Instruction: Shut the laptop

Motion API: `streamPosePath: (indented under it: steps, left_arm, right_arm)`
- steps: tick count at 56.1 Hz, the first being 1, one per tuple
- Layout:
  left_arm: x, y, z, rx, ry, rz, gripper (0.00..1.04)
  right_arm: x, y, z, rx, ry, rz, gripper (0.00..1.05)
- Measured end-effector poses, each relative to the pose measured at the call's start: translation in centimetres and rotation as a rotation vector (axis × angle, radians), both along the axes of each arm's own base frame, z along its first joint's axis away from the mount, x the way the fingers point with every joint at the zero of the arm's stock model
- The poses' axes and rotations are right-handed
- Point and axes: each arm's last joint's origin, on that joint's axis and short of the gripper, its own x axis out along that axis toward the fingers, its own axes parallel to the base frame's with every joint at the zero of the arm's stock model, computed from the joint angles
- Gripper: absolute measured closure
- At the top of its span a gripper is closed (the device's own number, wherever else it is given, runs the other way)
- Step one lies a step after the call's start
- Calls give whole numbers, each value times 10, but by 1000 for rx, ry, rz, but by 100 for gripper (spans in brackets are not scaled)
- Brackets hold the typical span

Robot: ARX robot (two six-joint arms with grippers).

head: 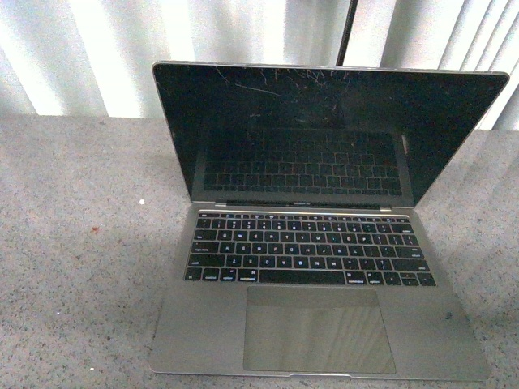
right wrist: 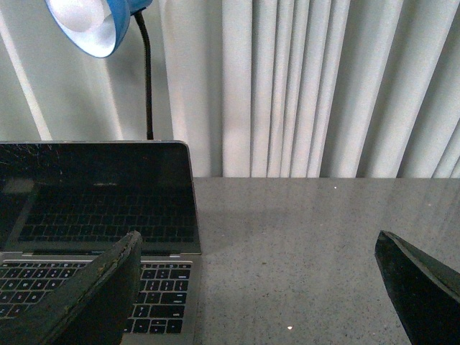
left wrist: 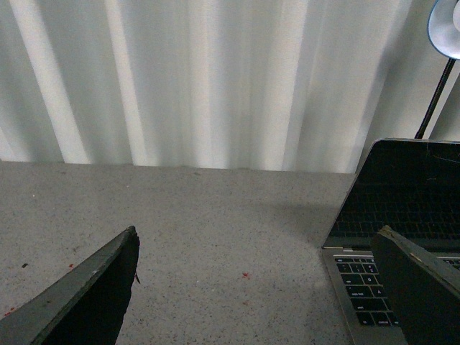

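Observation:
The silver-grey laptop (head: 316,243) stands open in the middle of the speckled table, its cracked black screen upright and facing me, black keys and big trackpad in front. Neither arm shows in the front view. My left gripper (left wrist: 259,287) is open over bare table, to the left of the laptop (left wrist: 392,215), with one finger in front of the keyboard's left corner. My right gripper (right wrist: 259,287) is open on the laptop's (right wrist: 100,208) right side, one finger overlapping the keyboard's right end. Nothing is between either pair of fingers.
The grey speckled table (head: 73,243) runs out on both sides of the laptop. White pleated curtains (left wrist: 201,79) hang behind it. A blue desk lamp (right wrist: 93,21) on a black gooseneck stands behind the laptop.

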Motion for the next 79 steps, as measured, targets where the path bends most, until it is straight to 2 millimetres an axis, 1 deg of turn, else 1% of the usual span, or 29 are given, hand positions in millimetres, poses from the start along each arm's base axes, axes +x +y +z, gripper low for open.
streamPosePath:
  steps: [68, 69, 70, 72, 73, 75, 76, 79]
  left_arm:
    - [0, 0, 0, -12, 10, 15, 7]
    - [1, -1, -1, -34, 43, 39, 7]
    - [2, 0, -1, -64, 65, 99, 7]
    - [6, 0, 1, -103, 78, 153, 7]
    - [9, 0, 3, -127, 81, 182, 7]
    - [18, -2, 10, -158, 74, 179, 7]
    - [23, -3, 15, -170, 67, 165, 7]
    - [38, -8, 29, -172, 32, 98, 7]
  right_arm:
    - [0, 0, 0, 0, 0, 0, 7]
    - [0, 0, 0, 0, 0, 0, 7]
    - [0, 0, 0, 0, 0, 0, 7]
    - [0, 0, 0, 3, 10, 2, 7]
    - [0, 1, -1, 30, 49, 22, 7]
    - [3, 2, 2, 103, 177, 45, 7]
    - [5, 3, 3, 109, 194, 46, 7]
    - [18, 5, 14, 134, 236, 79, 7]
